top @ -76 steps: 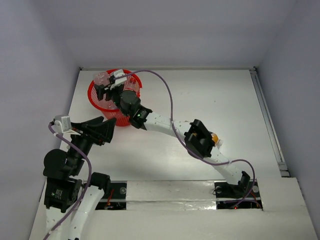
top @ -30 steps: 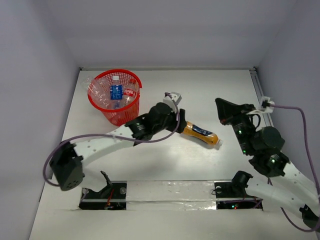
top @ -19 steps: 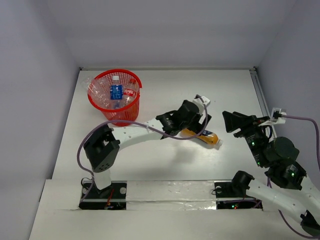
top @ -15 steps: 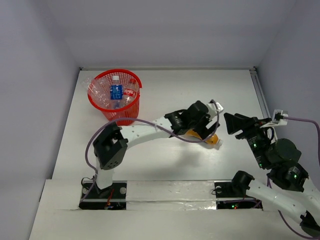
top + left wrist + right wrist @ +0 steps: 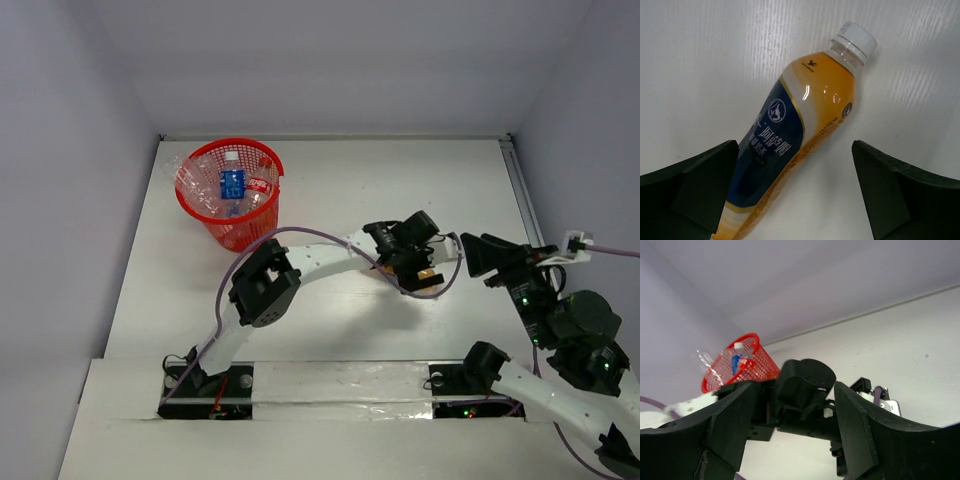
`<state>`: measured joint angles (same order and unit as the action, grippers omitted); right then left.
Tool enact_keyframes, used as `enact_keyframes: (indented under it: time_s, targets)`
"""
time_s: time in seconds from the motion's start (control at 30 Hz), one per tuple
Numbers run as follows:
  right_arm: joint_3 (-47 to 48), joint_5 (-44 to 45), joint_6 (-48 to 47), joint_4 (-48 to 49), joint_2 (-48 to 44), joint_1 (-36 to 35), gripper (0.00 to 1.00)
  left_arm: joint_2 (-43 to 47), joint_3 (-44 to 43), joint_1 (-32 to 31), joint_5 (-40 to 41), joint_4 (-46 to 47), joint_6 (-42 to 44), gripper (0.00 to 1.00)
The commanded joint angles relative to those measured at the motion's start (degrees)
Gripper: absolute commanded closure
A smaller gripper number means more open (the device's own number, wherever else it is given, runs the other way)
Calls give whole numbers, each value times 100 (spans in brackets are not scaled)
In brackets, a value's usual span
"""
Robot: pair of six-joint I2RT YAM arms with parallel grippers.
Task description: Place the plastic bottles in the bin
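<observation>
My left pincer hung spread as wide as it goes, empty, its two dark fingers on either side of the orange bottle, apart from it and above the white table. The bottle lay on its side with its dark label up, running slantwise between my fingers, and its white cap pointed away from me. To take it well, I judged I should first turn the wrist until the pads faced the bottle's sides squarely. Then I should sink low enough to catch the widest part and close on the labelled middle, not the narrow neck, so that it would hang level. The body looked smooth and round, so a skewed or high pinch could send it rolling or squirting out. A slow, centred squeeze seemed the safer way. Just beside this, my right pincer was also spread and empty, aimed at my left wrist from close by. I reckoned it ought to keep out of the way while the left arm lifted. Far off at the back left stood the red bin, with clear bottles inside. Its rim stood well above the table, so the bottle would need lifting well clear before the swing across.
</observation>
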<state>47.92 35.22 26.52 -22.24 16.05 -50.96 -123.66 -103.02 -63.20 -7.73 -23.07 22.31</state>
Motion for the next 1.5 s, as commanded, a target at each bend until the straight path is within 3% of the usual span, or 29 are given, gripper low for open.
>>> enact_keyframes:
  time_s: [0.0,0.13,0.23,0.37,0.57,0.83,1.07,1.23,1.47]
  targets:
    - [305,73,19,-26,-392,-2,30,-307,-472,9,-291,-206,266,1]
    - [402,20,-51,-79,-568,-2,30,-1028,-921,9,-142,-321,257,2]
    - [315,-59,-42,-53,-551,-2,30,-1397,-1132,9,-193,-304,134,14]
    - [235,-121,-68,70,-446,-2,30,-1154,-940,62,-115,-119,-50,63]
    - [235,-261,-147,316,-375,-2,30,478,-61,185,464,644,-463,77]
    - [156,-358,-147,431,-68,-2,30,2810,1012,1440,1219,1831,-2149,74]
    - [-81,-1463,-42,1036,933,-2,30,4576,1767,2926,2125,2246,-3522,68]
    - [-266,-1922,55,1459,1452,-2,30,4939,2277,3935,2424,2263,-3856,67]
    - [-406,-2090,64,1591,1611,-2,30,4553,2383,4465,2557,2061,-3830,67]
